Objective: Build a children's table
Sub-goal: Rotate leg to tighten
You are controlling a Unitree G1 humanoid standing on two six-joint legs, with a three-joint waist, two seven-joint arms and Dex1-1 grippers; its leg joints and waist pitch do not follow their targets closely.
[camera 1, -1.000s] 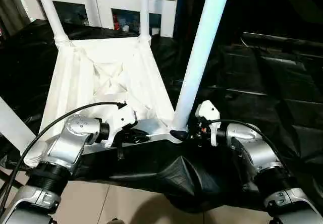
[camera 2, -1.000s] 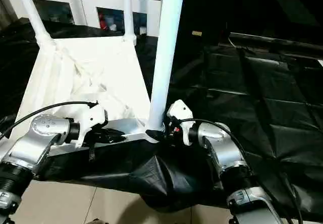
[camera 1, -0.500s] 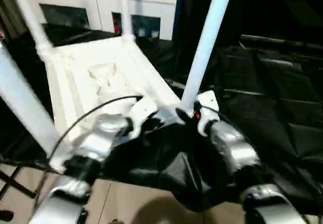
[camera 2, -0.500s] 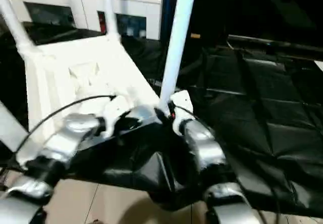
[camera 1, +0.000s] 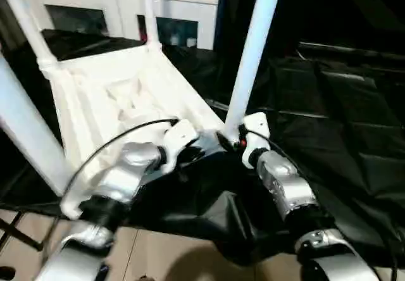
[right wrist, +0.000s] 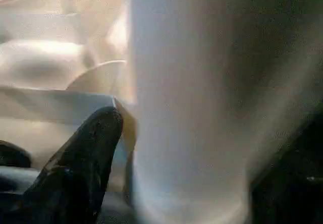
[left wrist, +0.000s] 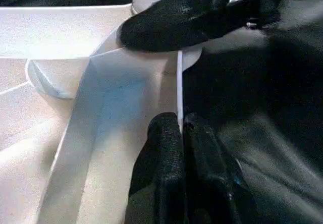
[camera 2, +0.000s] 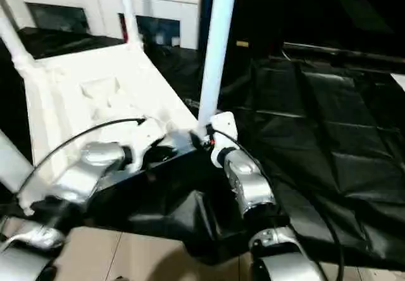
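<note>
White cabinet (camera 1: pixel 126 9), black sheeting (camera 1: pixel 342 116)

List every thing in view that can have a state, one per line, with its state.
Table top: upside down, ribbed underside up, lying on black sheeting.
Near right leg: upright in its corner socket, right gripper at its base.
Two far legs: upright in their sockets.
Near left leg: standing, leaning.
Left gripper: jaws shut on the table top's thin edge.
Cabinet: glass doors closed.

Smooth white plastic table top (camera 1: pixel 120 97), glossy tube leg (camera 1: pixel 253 47), crinkled black sheeting (camera 1: pixel 342 123)
</note>
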